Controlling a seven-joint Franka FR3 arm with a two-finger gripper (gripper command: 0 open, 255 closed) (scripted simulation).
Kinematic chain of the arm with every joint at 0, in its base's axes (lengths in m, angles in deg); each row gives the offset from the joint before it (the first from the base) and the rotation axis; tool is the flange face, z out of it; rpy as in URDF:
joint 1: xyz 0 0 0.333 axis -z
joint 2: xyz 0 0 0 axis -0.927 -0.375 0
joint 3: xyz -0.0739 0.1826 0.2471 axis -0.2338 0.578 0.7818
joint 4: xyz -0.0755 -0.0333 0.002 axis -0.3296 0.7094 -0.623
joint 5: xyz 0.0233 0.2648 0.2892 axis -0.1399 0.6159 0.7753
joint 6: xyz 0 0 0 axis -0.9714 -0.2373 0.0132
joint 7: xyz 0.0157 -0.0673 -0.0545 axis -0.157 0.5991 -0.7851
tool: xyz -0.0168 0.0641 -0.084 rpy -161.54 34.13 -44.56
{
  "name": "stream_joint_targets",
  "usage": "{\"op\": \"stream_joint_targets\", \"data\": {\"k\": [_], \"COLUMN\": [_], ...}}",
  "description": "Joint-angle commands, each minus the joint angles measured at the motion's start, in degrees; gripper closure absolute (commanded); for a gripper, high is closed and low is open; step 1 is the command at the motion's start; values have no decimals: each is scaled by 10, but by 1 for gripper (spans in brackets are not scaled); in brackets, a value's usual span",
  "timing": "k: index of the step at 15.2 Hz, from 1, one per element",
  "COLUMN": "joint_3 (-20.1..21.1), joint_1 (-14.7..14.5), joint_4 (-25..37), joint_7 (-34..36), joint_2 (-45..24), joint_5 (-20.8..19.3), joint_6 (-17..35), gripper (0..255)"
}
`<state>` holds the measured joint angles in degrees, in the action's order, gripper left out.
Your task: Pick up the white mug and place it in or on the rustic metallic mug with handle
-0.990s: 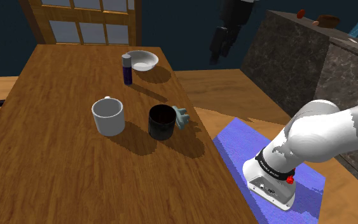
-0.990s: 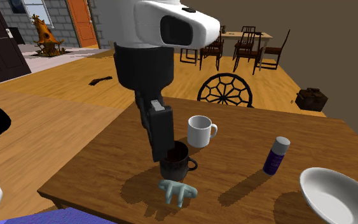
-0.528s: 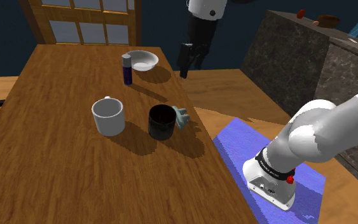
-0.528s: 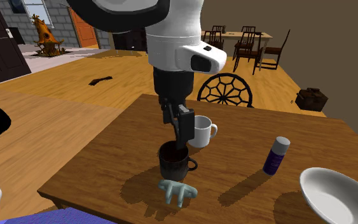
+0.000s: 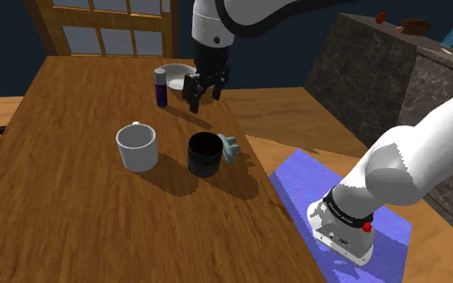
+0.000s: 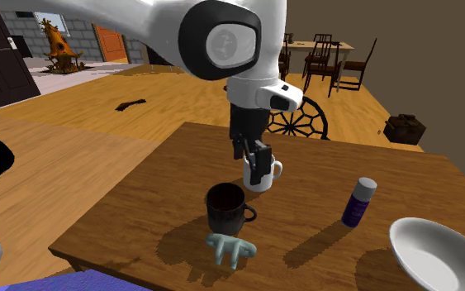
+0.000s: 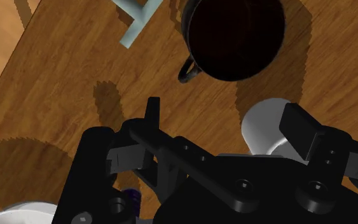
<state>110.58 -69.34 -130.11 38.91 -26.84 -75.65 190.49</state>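
Shoulder view. Wooden table (image 5: 63,185). The white mug (image 5: 137,147) stands upright near the middle, mouth up, nothing holding it. Farther up the table is a purple bottle (image 5: 161,87) with a grey cap, and a white bowl (image 5: 178,75) is just beside it. The gripper (image 5: 203,100) hangs in the air in front of the bowl, pointing down, fingers apart and clasping nothing. The dark mug (image 5: 205,154) is upright just beside the white mug, not touching it. A small pale blue-green pronged thing (image 5: 230,149) lies against the dark mug's right side, by the table edge. A purple mat (image 5: 297,181) lies under the arm's base.

Second exterior view. The dark mug (image 6: 226,207) is nearest, with the pronged thing (image 6: 230,248) in front of it. The gripper (image 6: 258,175) overlaps the white mug (image 6: 273,172). Then the bottle (image 6: 358,201) and the bowl (image 6: 433,248).

Wrist view. The gripper (image 7: 225,111) has its fingers spread. The white mug (image 7: 263,127) is well below the gripper, overlapped by one finger; no contact. The dark mug (image 7: 234,35) lies beyond.
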Motion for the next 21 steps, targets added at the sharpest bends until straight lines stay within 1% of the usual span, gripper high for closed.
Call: {"op": "stream_joint_targets", "data": {"k": [1,4,7,12,19,21], "joint_3": [16,32,41,37,30,30], "joint_1": [-1,-8,-22,-61,-66,-67], "joint_4": [33,77,128,231,206,204], "joint_7": [28,68,108,165,174,175], "joint_2": [-51,-120,-192,-312,-335,-337], "joint_5": [-19,-51,-89,-150,-163,-164], "joint_6": [16,36,48,50,96,99], "gripper": [0,0,0,0,0,0]}}
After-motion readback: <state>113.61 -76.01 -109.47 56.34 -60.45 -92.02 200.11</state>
